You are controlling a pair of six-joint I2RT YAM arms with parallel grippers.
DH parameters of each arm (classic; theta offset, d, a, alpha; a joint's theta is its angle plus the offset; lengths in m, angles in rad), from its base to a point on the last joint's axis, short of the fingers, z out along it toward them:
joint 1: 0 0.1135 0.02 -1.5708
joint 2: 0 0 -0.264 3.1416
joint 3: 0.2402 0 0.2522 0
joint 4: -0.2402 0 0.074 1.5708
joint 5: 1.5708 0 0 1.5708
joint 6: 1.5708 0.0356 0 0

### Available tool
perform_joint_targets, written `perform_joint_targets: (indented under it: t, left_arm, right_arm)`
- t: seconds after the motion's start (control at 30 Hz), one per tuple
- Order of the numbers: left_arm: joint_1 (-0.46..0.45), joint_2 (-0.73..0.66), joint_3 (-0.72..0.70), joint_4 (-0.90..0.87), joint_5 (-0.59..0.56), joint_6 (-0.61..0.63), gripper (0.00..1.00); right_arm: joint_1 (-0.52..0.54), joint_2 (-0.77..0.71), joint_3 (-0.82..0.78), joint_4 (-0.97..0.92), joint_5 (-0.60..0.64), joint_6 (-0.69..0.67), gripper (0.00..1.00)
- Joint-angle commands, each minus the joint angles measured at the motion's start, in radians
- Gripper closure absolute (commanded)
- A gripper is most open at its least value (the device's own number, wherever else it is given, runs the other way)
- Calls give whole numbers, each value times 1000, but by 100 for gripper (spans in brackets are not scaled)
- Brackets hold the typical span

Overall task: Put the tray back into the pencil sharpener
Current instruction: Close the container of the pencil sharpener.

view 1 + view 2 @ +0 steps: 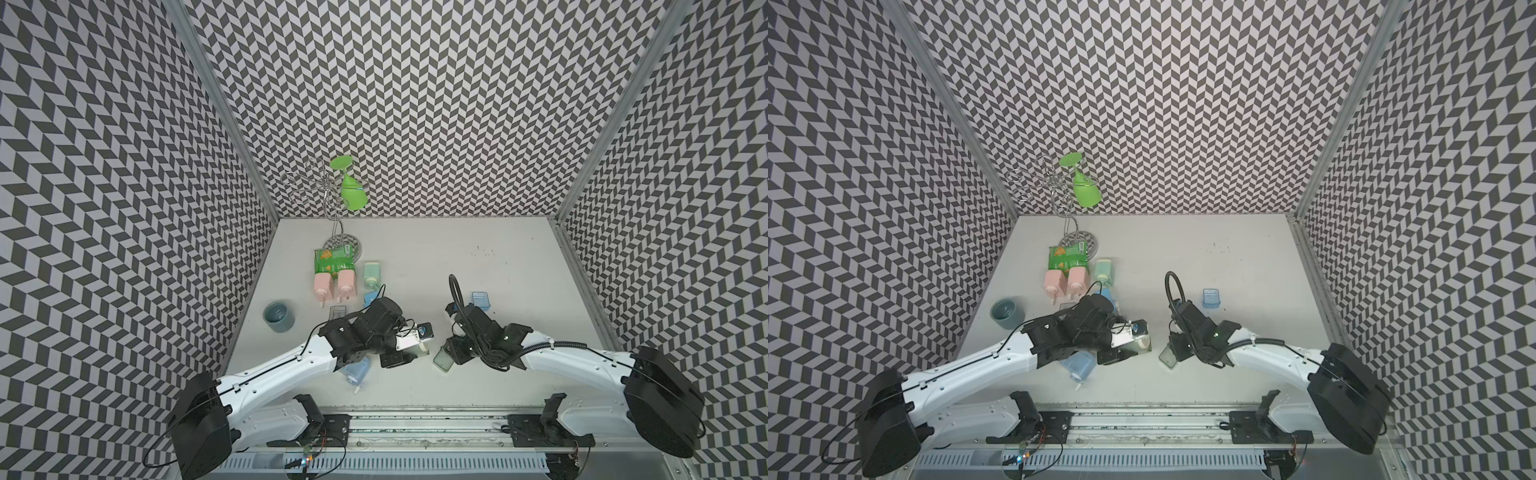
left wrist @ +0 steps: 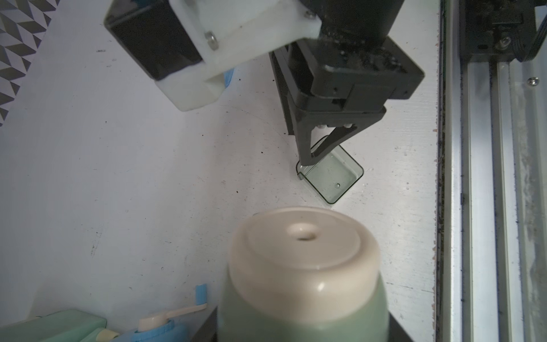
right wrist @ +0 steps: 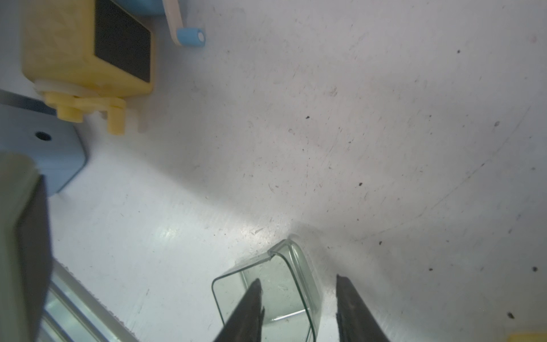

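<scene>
And the right gripper [image 3: 299,296] stands parted, one finger inside and one outside the clear, green-tinted boxy tray [image 3: 306,272] on the scuffed white worktop [image 3: 355,133], while the left gripper [image 2: 302,325] clasps the smooth green, cream-capped pencil sharpener [image 2: 302,266].

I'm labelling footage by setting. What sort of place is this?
Probably a robot data-collection cell, not a home or shop: chevron-patterned walls box in a white table, a left arm and right arm sit at a metal rail, and sharpeners lie staged as props.
</scene>
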Motion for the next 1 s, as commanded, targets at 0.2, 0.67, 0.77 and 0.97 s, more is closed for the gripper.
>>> perform_joint_targets:
  t: [0.2,0.67,0.77,0.97]
  left_arm:
    - [6,13,-16,2,53,8,65]
    - [-45,156,38,-49,32,-47,65]
    - [-62,224,70,-62,15,-62,65]
    - [-67,332,137,-75,-11,-123,63]
  right_arm:
    - [26,38,-47,90,56,83,77]
    - [26,-71,-132,145,98,307,100]
    - [26,-72,-139,174,54,330,99]
    - [24,-103,-152,181,30,351,82]
